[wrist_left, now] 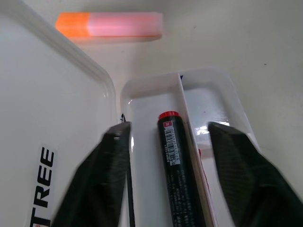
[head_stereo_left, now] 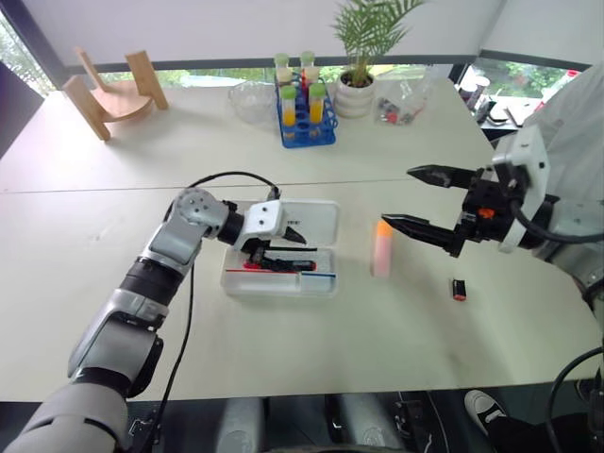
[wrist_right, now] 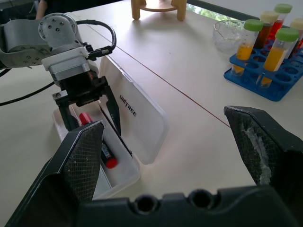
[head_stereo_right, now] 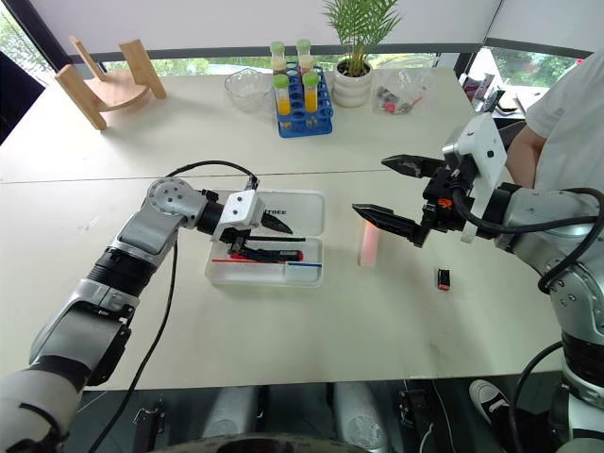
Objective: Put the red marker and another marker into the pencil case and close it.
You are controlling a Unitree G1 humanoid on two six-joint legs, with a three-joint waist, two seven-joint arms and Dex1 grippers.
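Observation:
The pencil case (head_stereo_left: 326, 283) lies in the middle of the table with its white lid (head_stereo_left: 319, 219) swung open toward the far side. My left gripper (head_stereo_left: 283, 247) hangs low over its tray, open. The red marker (wrist_left: 174, 151) lies in the tray between the fingers (wrist_left: 106, 165), and neither finger touches it. Thin pens lie beside it. The other marker, a pale pink highlighter with an orange cap (head_stereo_left: 381, 250), lies flat on the table just right of the case. My right gripper (head_stereo_left: 396, 195) hovers open above and right of the highlighter, holding nothing.
A tiny black-and-red piece (head_stereo_left: 460, 290) lies on the table right of the highlighter. At the back stand a blue rack of test tubes (head_stereo_left: 307, 118), a glass bowl (head_stereo_left: 250, 99), a potted plant (head_stereo_left: 356, 94) and a wooden stand (head_stereo_left: 109, 94). A person's white sleeve (head_stereo_left: 576, 113) shows at the right.

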